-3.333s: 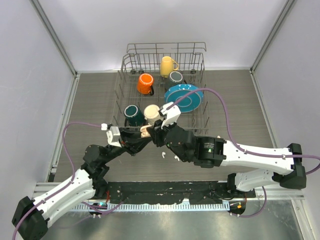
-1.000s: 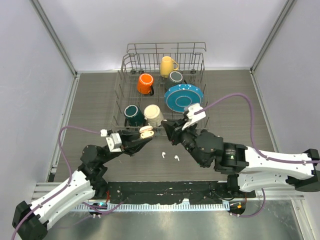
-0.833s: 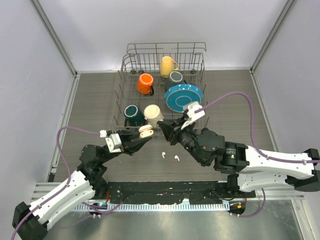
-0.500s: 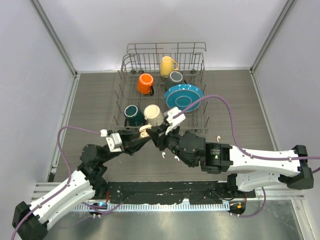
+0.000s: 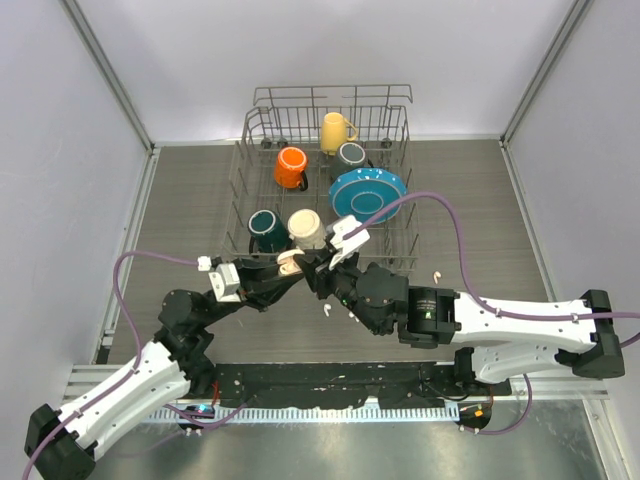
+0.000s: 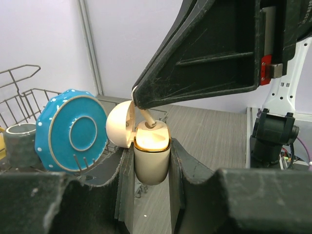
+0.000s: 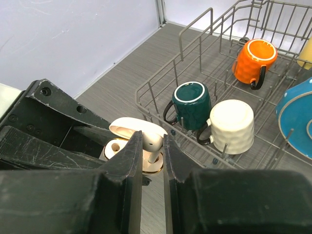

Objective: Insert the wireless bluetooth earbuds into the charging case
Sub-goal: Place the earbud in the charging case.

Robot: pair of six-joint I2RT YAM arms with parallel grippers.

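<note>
- Top external view. The left gripper [image 5: 293, 270] and the right gripper [image 5: 317, 272] meet tip to tip at centre frame, just below the grey wire dish rack [image 5: 385, 125]. The left gripper is clamped on a small cream egg-shaped plastic charging case [image 5: 291, 262]. On the grey wood-grain table [image 5: 190, 200], one loose white glossy earbud [image 5: 327, 310] lies just below the grippers. A second loose earbud [image 5: 437, 274] lies right of centre, near the rack's lower right corner. The rack holds an orange mug [image 5: 291, 167], a yellow mug [image 5: 335, 130], a teal mug [image 5: 264, 228], a cream mug [image 5: 305, 228] and a blue plate [image 5: 367, 195].
- Left wrist view. The charging case stands upright at lower centre, pinched between the left fingers [image 6: 126, 175]. Its hinged lid [image 6: 118, 124] is swung open to the left, above a gold rim. From the upper right, the tip of the right gripper carries the held earbud [image 6: 146, 118], tilted, with its lower end inside the rim.
- Right wrist view. At lower centre, the right gripper's fingers are pressed onto the held earbud (white here), directly over the open charging case.
</note>
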